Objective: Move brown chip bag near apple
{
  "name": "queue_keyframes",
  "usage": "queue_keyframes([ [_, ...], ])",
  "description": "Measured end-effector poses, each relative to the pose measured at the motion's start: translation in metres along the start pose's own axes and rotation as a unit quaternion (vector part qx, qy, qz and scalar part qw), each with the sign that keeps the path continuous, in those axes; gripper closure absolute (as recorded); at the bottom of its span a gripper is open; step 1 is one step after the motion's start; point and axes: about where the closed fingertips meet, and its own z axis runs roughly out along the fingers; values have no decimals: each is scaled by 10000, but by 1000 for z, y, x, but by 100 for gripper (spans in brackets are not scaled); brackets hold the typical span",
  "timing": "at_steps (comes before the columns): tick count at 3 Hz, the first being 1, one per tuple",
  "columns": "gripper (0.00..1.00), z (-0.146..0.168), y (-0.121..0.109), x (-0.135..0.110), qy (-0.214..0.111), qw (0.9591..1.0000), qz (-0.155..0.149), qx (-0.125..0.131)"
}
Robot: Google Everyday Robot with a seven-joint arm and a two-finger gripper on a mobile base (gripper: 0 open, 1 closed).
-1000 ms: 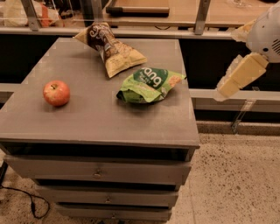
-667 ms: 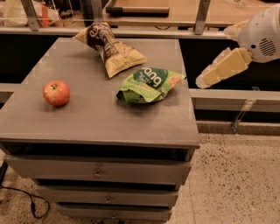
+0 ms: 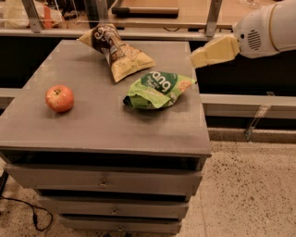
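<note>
The brown chip bag (image 3: 116, 50) lies at the back of the grey cabinet top (image 3: 92, 120), dark brown end to the left, tan-yellow end to the right. The red apple (image 3: 59, 98) sits near the left front, well apart from the bag. My gripper (image 3: 199, 57) comes in from the right at the cabinet's back right edge, above the surface and to the right of the brown bag. It holds nothing that I can see.
A green chip bag (image 3: 158, 89) with white letters lies between the brown bag and the gripper, right of centre. The cabinet has drawers (image 3: 104, 183) below. A counter (image 3: 152, 14) runs behind. Speckled floor (image 3: 249, 190) is to the right.
My gripper and arm have swung left and upward from beside the cabinet's right side to its back right edge. The bags and apple have not moved.
</note>
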Motion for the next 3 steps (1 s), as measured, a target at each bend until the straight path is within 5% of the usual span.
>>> queue_keyframes([
  [1, 0, 5, 1, -3, 18, 9997, 260, 27],
  [3, 0, 45, 27, -13, -60, 9997, 156, -190],
])
